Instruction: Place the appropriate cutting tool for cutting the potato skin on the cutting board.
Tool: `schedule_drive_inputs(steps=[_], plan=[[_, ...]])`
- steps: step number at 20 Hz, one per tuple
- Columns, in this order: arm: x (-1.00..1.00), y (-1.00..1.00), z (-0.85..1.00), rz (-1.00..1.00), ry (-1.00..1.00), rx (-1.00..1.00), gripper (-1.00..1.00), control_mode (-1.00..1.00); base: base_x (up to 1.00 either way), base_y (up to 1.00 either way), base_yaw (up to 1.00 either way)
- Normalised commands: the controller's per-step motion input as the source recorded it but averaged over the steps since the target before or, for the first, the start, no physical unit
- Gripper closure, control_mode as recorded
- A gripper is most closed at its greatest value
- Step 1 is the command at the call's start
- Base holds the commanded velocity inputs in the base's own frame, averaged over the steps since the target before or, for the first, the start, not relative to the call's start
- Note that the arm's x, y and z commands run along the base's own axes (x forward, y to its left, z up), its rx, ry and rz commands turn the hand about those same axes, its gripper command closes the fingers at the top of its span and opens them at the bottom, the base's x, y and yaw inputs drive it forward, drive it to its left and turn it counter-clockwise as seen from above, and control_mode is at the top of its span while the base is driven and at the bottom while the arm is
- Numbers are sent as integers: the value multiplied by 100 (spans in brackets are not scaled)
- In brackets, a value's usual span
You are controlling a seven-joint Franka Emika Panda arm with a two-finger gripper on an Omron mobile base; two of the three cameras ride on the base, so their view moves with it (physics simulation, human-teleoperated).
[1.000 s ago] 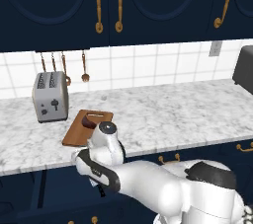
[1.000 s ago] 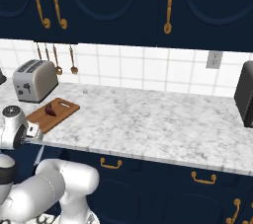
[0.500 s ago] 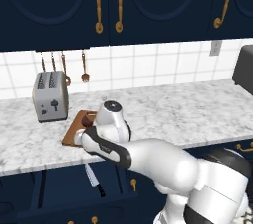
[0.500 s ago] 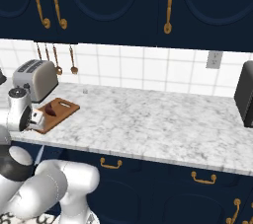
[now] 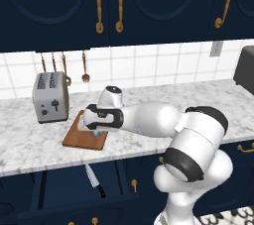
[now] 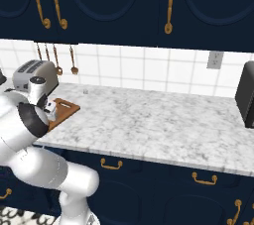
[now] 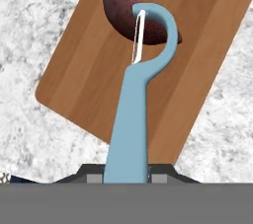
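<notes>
The light-blue peeler (image 7: pixel 129 119) is the cutting tool; my gripper (image 7: pixel 127 177) is shut on its handle. Its loop head (image 7: pixel 159 25) hangs over the dark reddish-brown potato (image 7: pixel 117 11), which lies on the wooden cutting board (image 7: pixel 84 70). Whether the peeler touches the board I cannot tell. From the left base view my gripper (image 5: pixel 97 132) hovers low over the board (image 5: pixel 79 139), which lies just right of the toaster. In the right base view the hand (image 6: pixel 49 107) stands at the board's (image 6: pixel 67 107) near end.
A silver toaster (image 5: pixel 49 97) stands left of the board, utensils hanging on the wall behind it. A black-handled knife (image 5: pixel 94 180) shows below the counter edge, in front of the cabinets. A dark appliance (image 6: pixel 245 95) sits at the counter's far right. Marble counter (image 6: pixel 149 125) spreads right of the board.
The arm has swung up from the counter's front edge and reached over the board, carrying the peeler with it. The jaws have stayed shut.
</notes>
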Motion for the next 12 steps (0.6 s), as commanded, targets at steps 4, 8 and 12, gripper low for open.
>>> schedule_drive_inputs(steps=[4, 8, 12], plan=[[20, 14, -28, 0, 0, -3, 100, -100, 0, 0, 0], [3, 8, -39, 0, 0, -5, 100, -100, 0, 0, 0], [0, 0, -30, 0, 0, 0, 100, -100, 0, 0, 0]])
